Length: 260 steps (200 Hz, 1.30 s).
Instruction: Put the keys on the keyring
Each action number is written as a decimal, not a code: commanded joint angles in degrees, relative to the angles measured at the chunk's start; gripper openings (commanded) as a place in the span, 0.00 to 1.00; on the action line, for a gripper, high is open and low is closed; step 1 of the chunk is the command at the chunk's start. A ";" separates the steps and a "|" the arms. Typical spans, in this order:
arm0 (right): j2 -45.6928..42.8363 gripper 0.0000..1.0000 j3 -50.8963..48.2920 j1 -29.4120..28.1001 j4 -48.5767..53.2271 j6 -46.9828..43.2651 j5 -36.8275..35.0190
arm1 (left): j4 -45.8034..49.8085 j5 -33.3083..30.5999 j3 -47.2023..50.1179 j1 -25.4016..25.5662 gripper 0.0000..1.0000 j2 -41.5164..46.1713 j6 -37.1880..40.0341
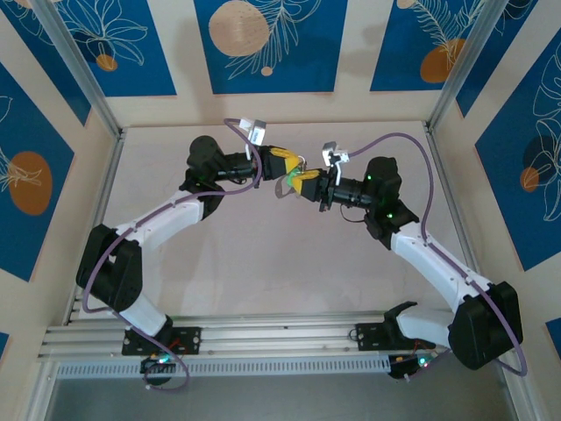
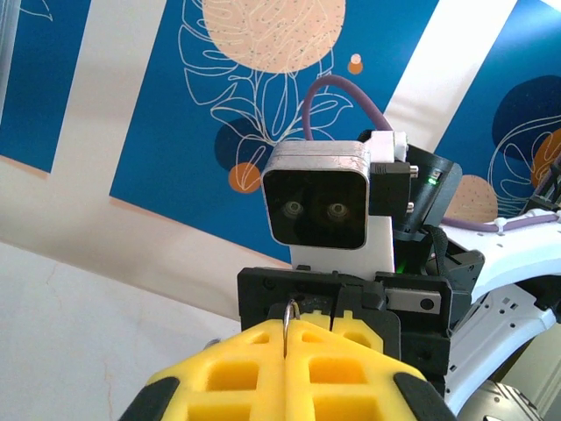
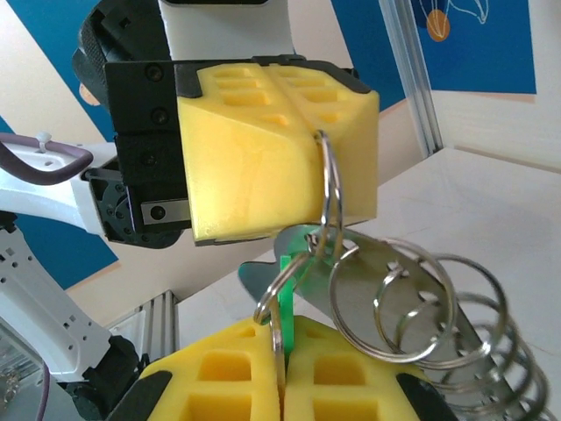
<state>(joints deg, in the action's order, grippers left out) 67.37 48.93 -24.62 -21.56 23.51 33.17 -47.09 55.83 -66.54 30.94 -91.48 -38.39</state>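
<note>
With the keyring pinched in the left jaws at twelve o'clock, the keys clenched in the right jaws should be threaded on slowly.

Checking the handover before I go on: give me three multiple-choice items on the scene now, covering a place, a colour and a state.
1. Where are the linked rings?
A. Hanging where the two tools' tips meet
B. Flat on the table by the rail
C. At the table's far edge

2. What colour is the thin piece in the right tool?
A. Red
B. Green
C. Blue

3. How is the left tool?
A. Wide open
B. Shut on nothing
C. Shut on a metal ring

Answers:
1 A: the linked rings dangle beside the meeting tips, with the table behind them.
2 B: the thin piece running into the right tool's seam is bright green.
3 C: the metal ring sticks out of the left tool's closed seam.
</note>
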 commanded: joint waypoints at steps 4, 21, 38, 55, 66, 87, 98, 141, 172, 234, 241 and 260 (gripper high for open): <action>1.41 0.00 3.10 -2.24 3.10 -2.69 1.93 | -1.31 -0.61 -1.24 0.84 0.00 2.27 1.90; 2.17 0.00 4.10 -2.88 5.19 -4.14 1.69 | -0.97 -0.64 -1.40 0.92 0.00 2.30 2.07; 2.24 0.00 4.08 -2.73 6.00 -4.63 0.73 | -0.53 -0.73 -1.66 1.00 0.00 2.36 2.28; 2.05 0.00 3.74 -2.20 6.08 -4.45 0.36 | -0.30 -0.90 -1.66 1.06 0.00 2.44 2.48; 1.97 0.00 3.56 -1.86 6.09 -4.14 0.40 | -0.20 -1.07 -1.66 1.22 0.00 2.54 2.58; 1.48 0.16 3.33 -1.33 7.13 -4.27 0.51 | -0.02 -1.60 -1.44 1.23 0.00 2.80 2.85; 0.74 0.29 2.83 -0.89 7.64 -4.43 0.56 | -0.02 -2.16 -1.28 1.31 0.00 3.00 2.96; -5.04 0.44 -1.60 2.04 9.07 -3.77 1.19 | -1.33 -7.83 1.10 1.26 0.00 4.72 3.43; -10.66 0.44 -5.14 5.32 8.19 -1.68 0.50 | -7.17 -10.90 3.25 1.26 0.00 5.01 0.73; -11.38 0.44 -2.07 8.57 -0.57 6.00 -5.15 | -19.68 -12.81 4.61 1.82 0.00 2.17 -5.37; -10.60 0.44 -1.36 8.54 -2.06 7.10 -5.47 | -20.51 -13.02 4.58 2.01 0.00 1.86 -5.73; -8.35 0.44 0.53 8.67 -5.72 9.97 -5.42 | -22.15 -13.72 4.67 2.40 0.00 1.24 -6.51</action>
<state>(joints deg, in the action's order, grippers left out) 57.10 45.89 -16.36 -20.40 28.60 29.80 -61.54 43.99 -61.76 32.18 -89.17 -42.61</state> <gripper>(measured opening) 0.441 0.047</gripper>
